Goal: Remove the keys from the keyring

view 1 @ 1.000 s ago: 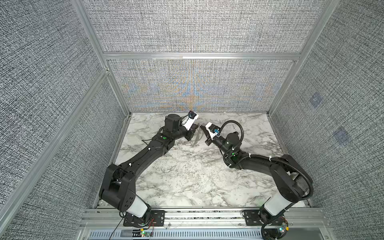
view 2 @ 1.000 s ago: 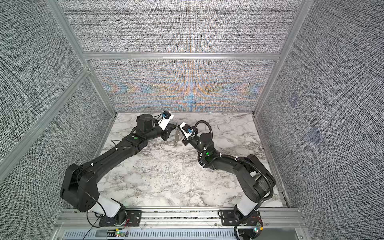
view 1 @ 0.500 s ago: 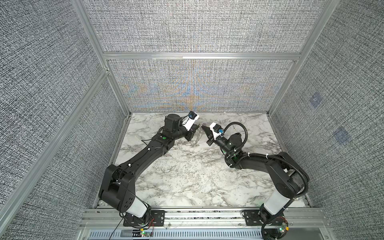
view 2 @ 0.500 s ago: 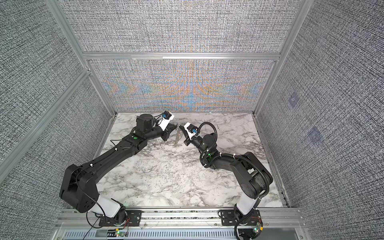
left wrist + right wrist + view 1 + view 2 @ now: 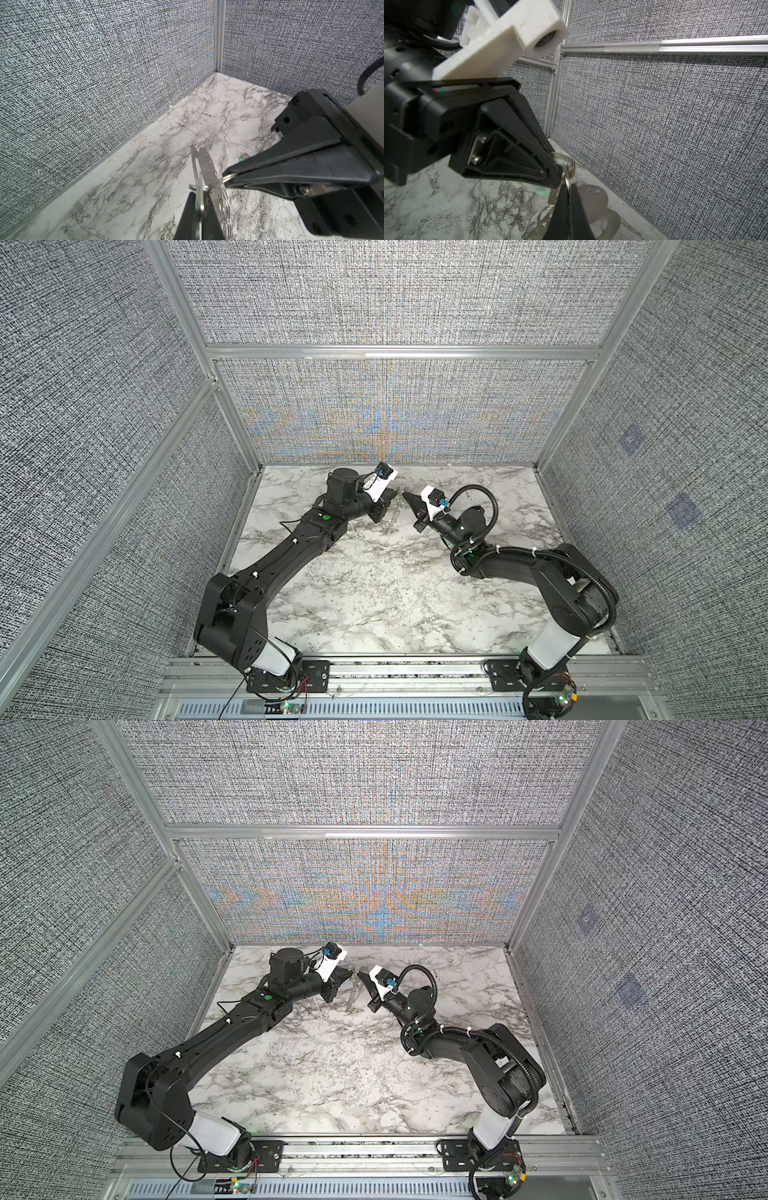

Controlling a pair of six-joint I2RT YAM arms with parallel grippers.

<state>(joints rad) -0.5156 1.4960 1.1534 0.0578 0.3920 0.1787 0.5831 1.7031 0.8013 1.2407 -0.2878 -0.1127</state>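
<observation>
Both grippers meet high over the back of the marble table (image 5: pixel 374 593). My left gripper (image 5: pixel 395 492) (image 5: pixel 199 194) is shut on a key (image 5: pixel 204 166), beside a flat silver-grey metal piece with a bumpy edge and small holes that hangs down (image 5: pixel 352 992). My right gripper (image 5: pixel 405 494) (image 5: pixel 566 185) is shut on a thin wire ring (image 5: pixel 227 177) threaded through it. Another wire loop (image 5: pixel 225 205) dangles beside it. The keys are up at the grippers, above the marble.
Grey fabric walls with aluminium posts (image 5: pixel 218 35) close in the table on three sides. The back wall (image 5: pixel 395 414) stands just behind the two grippers. A metal rail (image 5: pixel 395 668) runs along the front edge, by both arm bases.
The right wrist has shifted slightly to the right and towards the back wall. Both grippers stay shut at the same meeting point, and the left arm has hardly moved.
</observation>
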